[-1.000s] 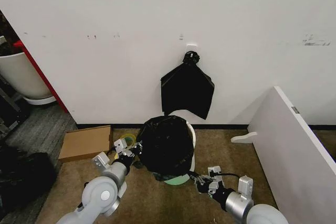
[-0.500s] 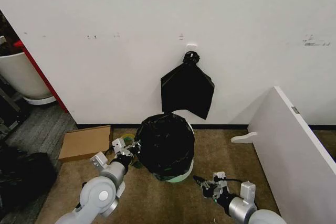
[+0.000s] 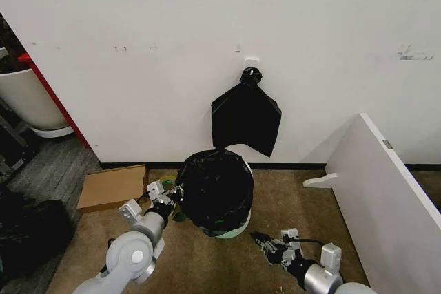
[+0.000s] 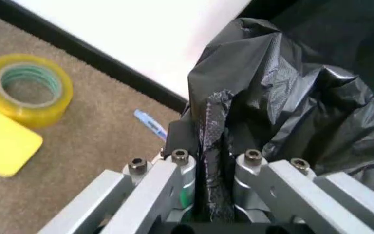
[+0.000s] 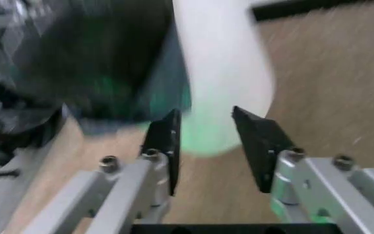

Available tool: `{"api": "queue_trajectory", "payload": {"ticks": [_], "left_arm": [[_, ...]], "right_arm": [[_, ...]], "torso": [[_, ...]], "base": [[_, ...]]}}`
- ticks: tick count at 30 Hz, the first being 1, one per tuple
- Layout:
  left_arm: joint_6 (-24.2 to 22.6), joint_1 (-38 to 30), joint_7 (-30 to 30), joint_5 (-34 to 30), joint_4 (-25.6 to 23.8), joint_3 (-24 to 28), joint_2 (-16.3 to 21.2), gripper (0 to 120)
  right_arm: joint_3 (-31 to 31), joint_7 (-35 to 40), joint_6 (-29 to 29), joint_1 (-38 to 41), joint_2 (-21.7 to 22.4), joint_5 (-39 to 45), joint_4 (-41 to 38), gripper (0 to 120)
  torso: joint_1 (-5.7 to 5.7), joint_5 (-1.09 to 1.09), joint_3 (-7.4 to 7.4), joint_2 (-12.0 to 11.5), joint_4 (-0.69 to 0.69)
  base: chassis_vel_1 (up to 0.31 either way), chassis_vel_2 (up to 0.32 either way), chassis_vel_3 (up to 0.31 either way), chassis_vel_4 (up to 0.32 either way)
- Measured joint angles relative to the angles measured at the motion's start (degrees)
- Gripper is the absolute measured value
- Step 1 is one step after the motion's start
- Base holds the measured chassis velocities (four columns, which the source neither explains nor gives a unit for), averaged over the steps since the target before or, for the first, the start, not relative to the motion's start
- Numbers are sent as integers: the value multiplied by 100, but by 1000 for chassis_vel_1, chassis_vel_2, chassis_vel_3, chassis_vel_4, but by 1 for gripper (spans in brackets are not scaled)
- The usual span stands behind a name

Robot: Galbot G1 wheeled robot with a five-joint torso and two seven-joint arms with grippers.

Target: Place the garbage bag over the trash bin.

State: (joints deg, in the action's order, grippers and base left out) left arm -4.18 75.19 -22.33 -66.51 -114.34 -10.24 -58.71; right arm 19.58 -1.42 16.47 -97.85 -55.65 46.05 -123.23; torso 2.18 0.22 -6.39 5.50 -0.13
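Observation:
The garbage bag (image 3: 215,189), glossy black, is draped over the trash bin (image 3: 236,229), whose pale green base and a strip of white wall peek out below. My left gripper (image 3: 172,195) is at the bin's left side, shut on a bunched fold of the garbage bag (image 4: 252,97), with the plastic pinched between its fingers (image 4: 174,168). My right gripper (image 3: 266,244) hovers low over the carpet to the bin's front right, open and holding nothing. Past the right gripper (image 5: 206,134) in its wrist view are the white bin wall (image 5: 219,68) and the black bag (image 5: 83,58).
A knotted bundle of black bags (image 3: 246,118) hangs on the wall above the bin. A cardboard box (image 3: 114,187), a yellow tape roll (image 4: 28,90) and a blue pen (image 4: 150,126) lie left of it. A white board (image 3: 386,197) leans at the right, and a white tub (image 3: 27,98) stands far left.
My right gripper has drawn back from the bin's base toward me. The bag now hangs lower over the bin's right rim. The left gripper keeps its hold in place.

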Motion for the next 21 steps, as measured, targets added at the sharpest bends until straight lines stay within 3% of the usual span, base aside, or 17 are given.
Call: {"api": "queue_trajectory", "payload": {"ticks": [10,13,18,21], "left_arm": [[233,-201,18,708,626,307,-392,5],[291,-361,16,831,888,381,-528,5],[299,-429,31,864,1066,408,-619,5],[301,-430,72,842,1119,407,-638,5]], "right_arm": [[448,27,-151,-593,-418,-314,-757,66],[469,26,-159,-655,-513,-371,-885,82],[425,26,-159,-671,-580,-400,-968,97],[392,26,-156,-660,-593,-403,-976,99]], "torso": [[0,-2,0,0,-1],[0,0,0,0,-1],[0,-1,0,0,-1],[0,0,0,0,0]], "base": [[0,0,0,0],[0,0,0,0],[0,0,0,0],[0,0,0,0]]}}
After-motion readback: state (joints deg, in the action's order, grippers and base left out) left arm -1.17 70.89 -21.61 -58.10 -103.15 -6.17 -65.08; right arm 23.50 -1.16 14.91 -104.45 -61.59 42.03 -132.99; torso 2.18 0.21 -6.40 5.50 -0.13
